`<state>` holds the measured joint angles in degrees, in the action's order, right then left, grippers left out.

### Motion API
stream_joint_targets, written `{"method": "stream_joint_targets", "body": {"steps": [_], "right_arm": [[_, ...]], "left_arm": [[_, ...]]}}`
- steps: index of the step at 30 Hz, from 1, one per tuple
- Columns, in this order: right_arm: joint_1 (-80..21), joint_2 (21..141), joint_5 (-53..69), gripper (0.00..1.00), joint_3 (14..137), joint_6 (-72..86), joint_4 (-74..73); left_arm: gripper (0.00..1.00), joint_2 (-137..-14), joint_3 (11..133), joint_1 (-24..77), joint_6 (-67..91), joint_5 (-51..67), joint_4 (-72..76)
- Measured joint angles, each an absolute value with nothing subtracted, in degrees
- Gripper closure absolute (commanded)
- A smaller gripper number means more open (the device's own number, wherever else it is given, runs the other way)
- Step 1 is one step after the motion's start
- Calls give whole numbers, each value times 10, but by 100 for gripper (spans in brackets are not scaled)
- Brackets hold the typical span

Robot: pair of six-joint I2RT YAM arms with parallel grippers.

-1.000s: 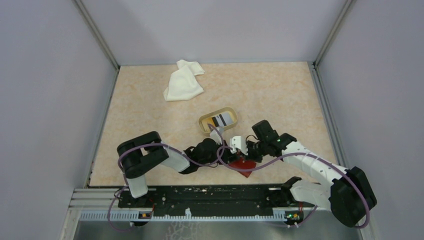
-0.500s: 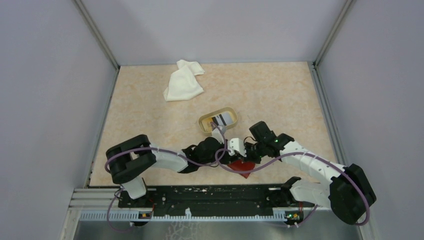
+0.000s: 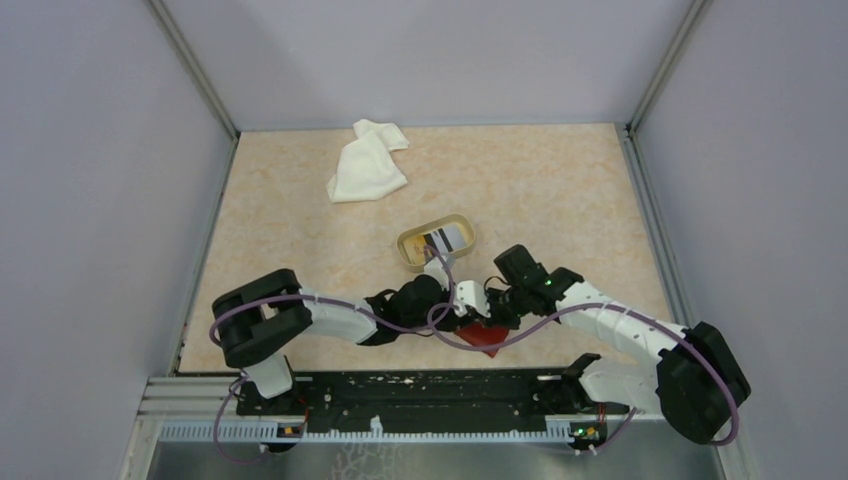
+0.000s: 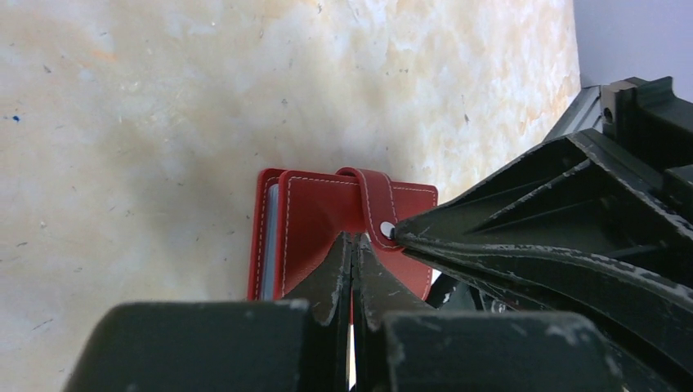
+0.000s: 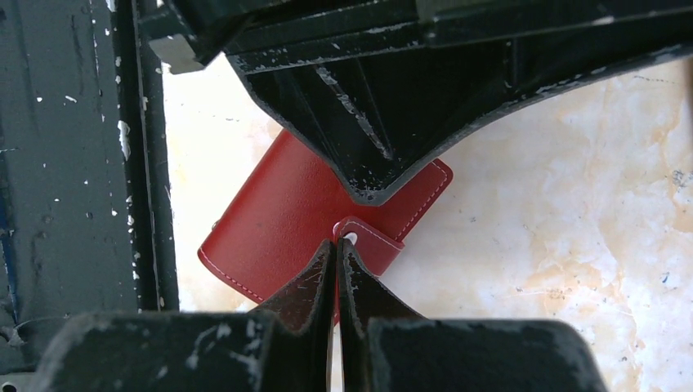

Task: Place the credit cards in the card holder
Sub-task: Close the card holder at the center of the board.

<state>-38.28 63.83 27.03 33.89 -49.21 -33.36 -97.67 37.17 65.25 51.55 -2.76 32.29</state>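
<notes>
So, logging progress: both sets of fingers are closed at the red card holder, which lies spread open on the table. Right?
No. The card holder is folded shut, strap wrapped over its edge; the left wrist view shows it. The left fingers and right fingers are closed at it.

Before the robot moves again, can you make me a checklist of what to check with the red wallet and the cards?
1. Card holder open for cards: not ok, it lies folded shut.
2. Snap undone: cannot tell.
3. Left pincer shut, tips on the holder: ok.
4. Right pincer shut, tips at the strap: ok.
5. Cards ready in the tan dish: ok, a striped card shows there.
</notes>
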Motion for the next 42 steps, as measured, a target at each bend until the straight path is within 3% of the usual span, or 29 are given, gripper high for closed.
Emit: {"method": "stream_joint_targets", "body": {"steps": [42], "right_arm": [[-411,653,249,100,346,-520,-354]], "left_arm": [[100,-1005,394,653,515,-22,311]]}}
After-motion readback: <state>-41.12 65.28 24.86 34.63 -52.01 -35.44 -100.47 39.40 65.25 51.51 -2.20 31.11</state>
